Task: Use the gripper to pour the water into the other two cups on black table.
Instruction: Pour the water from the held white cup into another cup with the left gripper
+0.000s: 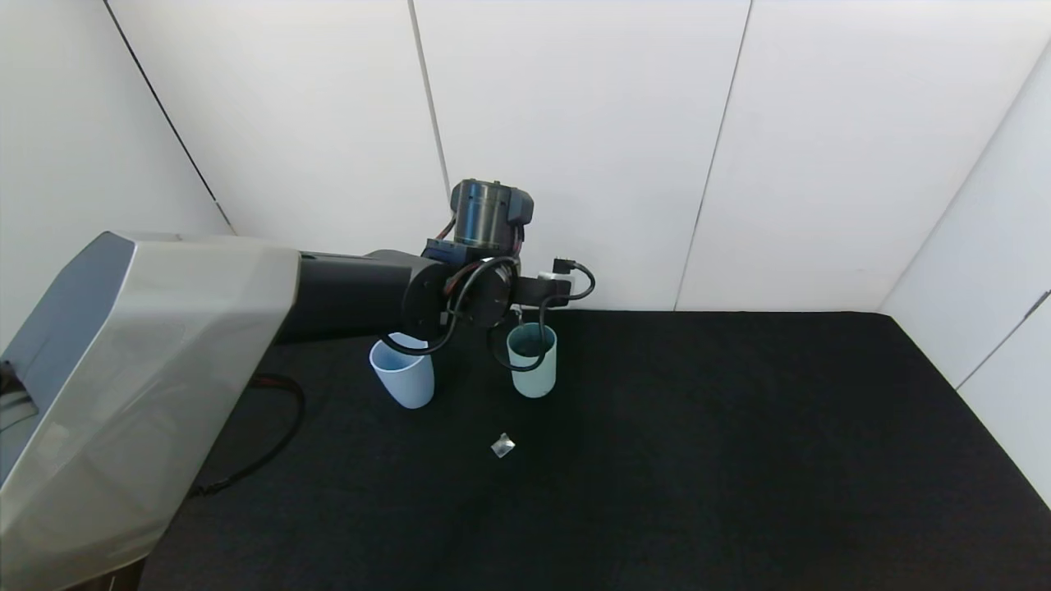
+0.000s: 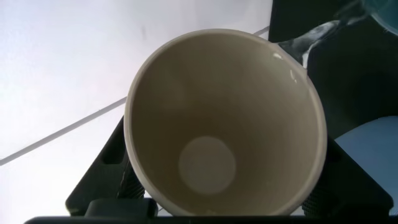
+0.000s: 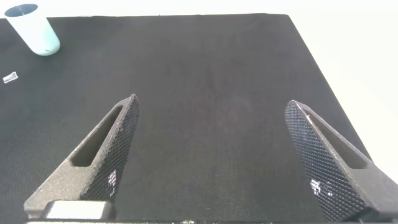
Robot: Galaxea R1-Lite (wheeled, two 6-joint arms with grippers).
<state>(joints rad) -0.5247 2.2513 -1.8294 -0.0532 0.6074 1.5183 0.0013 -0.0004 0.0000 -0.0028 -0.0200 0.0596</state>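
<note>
My left gripper [image 2: 225,180] is shut on a cream-white cup [image 2: 205,93], its dark fingers [image 2: 102,165] pressed to both sides. The cup is tipped over, and a thin stream of water [image 2: 311,38] runs off its rim towards the teal-green cup [image 2: 384,7]. In the head view the left wrist [image 1: 484,291] hangs over the teal-green cup [image 1: 532,361] and hides the held cup. The light blue cup [image 1: 402,373] stands just left of it on the black table [image 1: 698,460]. My right gripper [image 3: 212,106] is open above bare table, far from the cups.
A small clear scrap [image 1: 502,445] lies on the table in front of the two cups. White wall panels [image 1: 575,123] close the back and right side. The left arm's grey casing [image 1: 139,386] fills the left foreground, with a black cable [image 1: 279,427] trailing onto the table.
</note>
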